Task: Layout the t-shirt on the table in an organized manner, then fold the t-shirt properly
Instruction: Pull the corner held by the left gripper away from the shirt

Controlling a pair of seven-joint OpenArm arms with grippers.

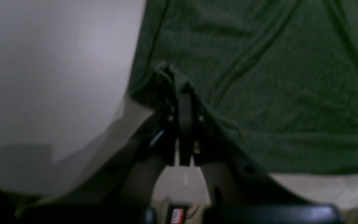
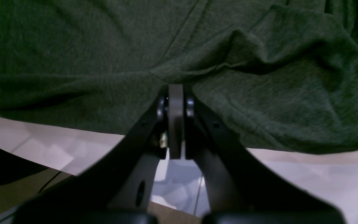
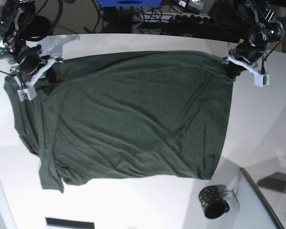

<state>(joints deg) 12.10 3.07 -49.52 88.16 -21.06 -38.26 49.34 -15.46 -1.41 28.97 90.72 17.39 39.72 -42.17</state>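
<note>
The dark green t-shirt [image 3: 133, 124] lies spread wide and wrinkled on the white table [image 3: 143, 205]. In the base view my left gripper [image 3: 230, 67] is at the shirt's far right corner. My right gripper [image 3: 48, 75] is at its far left shoulder, beside a bunched sleeve. In the left wrist view the left gripper [image 1: 170, 77] is shut on the edge of the t-shirt [image 1: 259, 77]. In the right wrist view the right gripper [image 2: 176, 88] is shut on a fold of the t-shirt [image 2: 89, 56], whose cloth fills the upper frame.
A small dark gold-dotted mug [image 3: 213, 201] stands at the near right, just below the shirt's lower right corner. A grey tray-like panel [image 3: 260, 202] lies beside it. Cables and dark equipment [image 3: 157, 14] sit beyond the table's far edge.
</note>
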